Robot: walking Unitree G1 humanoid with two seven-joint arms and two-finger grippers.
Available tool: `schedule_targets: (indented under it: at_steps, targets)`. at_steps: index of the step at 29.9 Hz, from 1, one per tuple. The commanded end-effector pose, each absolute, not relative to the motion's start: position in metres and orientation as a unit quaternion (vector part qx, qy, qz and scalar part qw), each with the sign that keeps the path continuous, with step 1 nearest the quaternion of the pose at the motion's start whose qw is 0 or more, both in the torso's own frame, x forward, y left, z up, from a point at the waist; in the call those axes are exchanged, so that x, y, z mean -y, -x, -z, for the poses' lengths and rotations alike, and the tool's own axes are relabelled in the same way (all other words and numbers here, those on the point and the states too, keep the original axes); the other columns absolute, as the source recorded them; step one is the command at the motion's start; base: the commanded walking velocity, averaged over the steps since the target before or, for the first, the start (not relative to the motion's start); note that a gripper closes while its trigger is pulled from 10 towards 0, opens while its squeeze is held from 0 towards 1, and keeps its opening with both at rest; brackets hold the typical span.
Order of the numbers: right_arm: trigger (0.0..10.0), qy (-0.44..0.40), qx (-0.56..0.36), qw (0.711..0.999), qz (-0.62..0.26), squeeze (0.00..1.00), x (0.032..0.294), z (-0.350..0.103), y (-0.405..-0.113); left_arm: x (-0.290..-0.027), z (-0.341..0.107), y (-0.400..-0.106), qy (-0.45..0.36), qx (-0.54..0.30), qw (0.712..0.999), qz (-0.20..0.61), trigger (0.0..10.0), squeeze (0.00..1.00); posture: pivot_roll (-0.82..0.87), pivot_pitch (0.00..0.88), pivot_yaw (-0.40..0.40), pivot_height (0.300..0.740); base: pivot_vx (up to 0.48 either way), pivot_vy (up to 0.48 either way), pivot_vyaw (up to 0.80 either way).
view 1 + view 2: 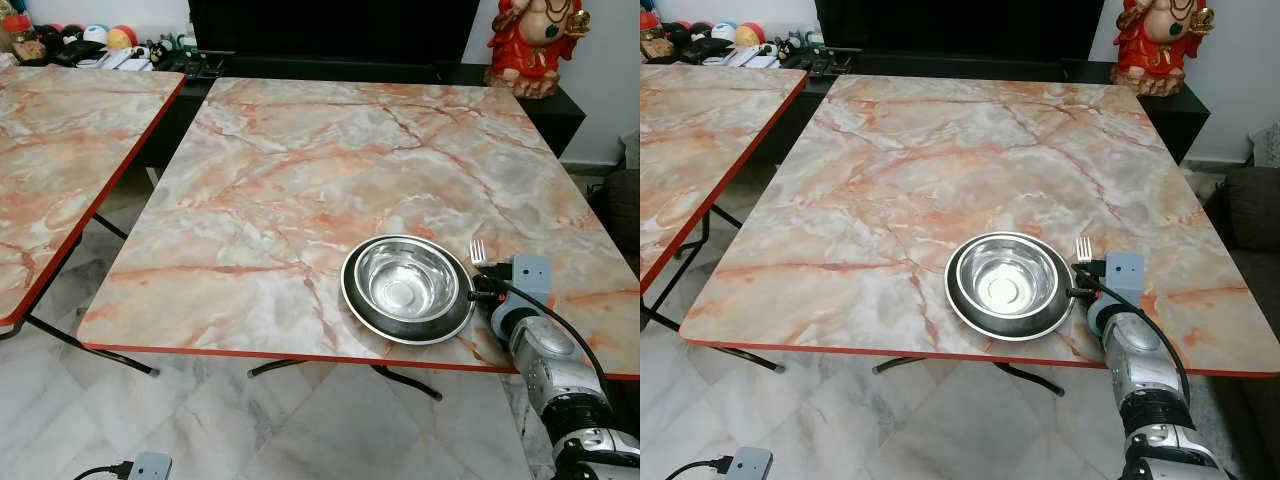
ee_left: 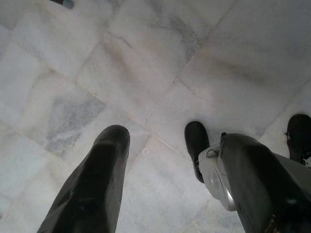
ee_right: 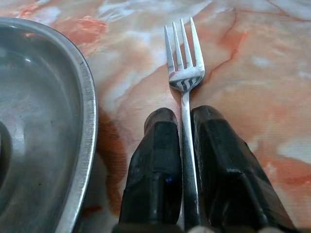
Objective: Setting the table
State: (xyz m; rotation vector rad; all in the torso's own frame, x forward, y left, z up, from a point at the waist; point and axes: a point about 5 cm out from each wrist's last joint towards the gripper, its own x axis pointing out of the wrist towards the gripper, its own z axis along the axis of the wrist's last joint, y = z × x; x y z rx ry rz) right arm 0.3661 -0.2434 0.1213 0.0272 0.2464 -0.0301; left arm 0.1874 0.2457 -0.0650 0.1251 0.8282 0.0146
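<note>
A marble-patterned table with a red edge is seen ahead, and near its front edge a steel bowl is set inside a dark-rimmed plate. Just to the right of the plate, a fork is held by the right gripper, tines pointing away toward the far side of the table. In the right wrist view the fork's handle is pinched between the two black fingers, which are pressed against it from either side, and the tines are seen low over the marble surface; whether they touch the table cannot be told. The plate's rim is seen just beside the gripper, apart from the fork. From the head camera, the silver right arm is seen reaching in over the table's front right edge, with a black cable looped along it.

The left gripper is hung low at the side, over a pale tiled floor. Its fingers are spread apart with nothing between them, and a black foot is seen below.

A second marble table stands to the left, across a narrow gap. At the far side, a red figurine is placed on a dark cabinet, and assorted small items are gathered at the far left.
</note>
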Motion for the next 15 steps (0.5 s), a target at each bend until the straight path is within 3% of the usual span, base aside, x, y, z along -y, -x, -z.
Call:
schedule_targets:
  at_steps: [1, 15]
  targets:
    - [10.0, -0.007, -0.123, 0.992, 0.016, 0.0, 0.2437, -0.122, -0.367, -0.2481, 0.0703, -0.1771, -0.066, -0.424, 0.903, -0.005, 10.0, 0.0, -0.02, 0.17, 0.003, 0.74, 0.0, 0.0, 0.0]
    - [10.0, 0.019, -0.118, 0.992, 0.031, 0.0, 0.2465, -0.1219, -0.3662, -0.2465, 0.0705, -0.1777, -0.067, -0.424, 0.903, -0.005, 10.0, 0.0, -0.02, 0.168, 0.002, 0.74, 0.0, 0.0, 0.0]
